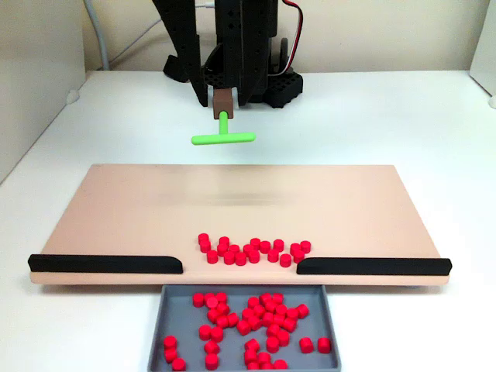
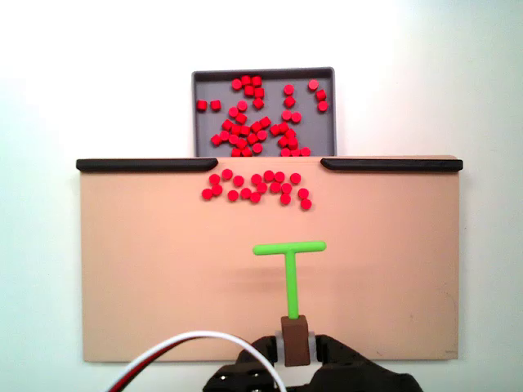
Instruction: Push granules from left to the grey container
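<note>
There, in a fixed view, the gripper (image 2: 294,341) was pinched on the brown block (image 2: 294,336) that forms the handle end of the green T-shaped pusher stick (image 2: 290,273), its black fingers pressed against the block's two sides at the near edge of the tan board (image 2: 147,278). The stick's stem ran from the block toward the board's middle, and its crossbar lay well apart from the granules, with bare board between them. In the other fixed view, facing the arm, the gripper (image 1: 223,105) hung beyond the board's far edge, holding the brown block (image 1: 223,101) with the pusher stick (image 1: 223,138) pointing down and forward, its crossbar above the white table (image 1: 403,124) just short of the tan board (image 1: 116,209). A loose band of red granules (image 1: 252,251) lay on the board close to its near edge in that view, within and just behind the gap between the two long black strips (image 1: 105,263) that line that edge. The grey container (image 1: 164,310) sat touching the board's edge right below that gap, and many more red granules (image 1: 256,318) were scattered inside it, densest around its middle. In the view from behind the arm, the same container (image 2: 263,74) lay past the board's far edge. A red and white cable (image 2: 176,347) curved in beside the gripper.
</note>
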Robot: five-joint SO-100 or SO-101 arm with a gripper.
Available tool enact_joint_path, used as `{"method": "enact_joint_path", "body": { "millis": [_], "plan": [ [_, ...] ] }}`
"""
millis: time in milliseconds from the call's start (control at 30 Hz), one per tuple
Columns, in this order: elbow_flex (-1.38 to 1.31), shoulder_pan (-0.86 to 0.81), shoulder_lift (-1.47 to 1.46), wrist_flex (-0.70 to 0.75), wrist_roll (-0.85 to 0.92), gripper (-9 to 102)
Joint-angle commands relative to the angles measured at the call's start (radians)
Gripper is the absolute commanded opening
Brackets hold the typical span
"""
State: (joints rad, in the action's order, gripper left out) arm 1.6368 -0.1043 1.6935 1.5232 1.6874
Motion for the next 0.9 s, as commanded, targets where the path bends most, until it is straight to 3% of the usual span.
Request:
{"method": "enact_joint_path", "body": {
  "millis": [0,867],
  "plan": [
    [-0.021,-0.002,0.034,-0.005,-0.015,0],
    [-0.021,0.011,0.032,0.005,-0.083,0]
  ]
}}
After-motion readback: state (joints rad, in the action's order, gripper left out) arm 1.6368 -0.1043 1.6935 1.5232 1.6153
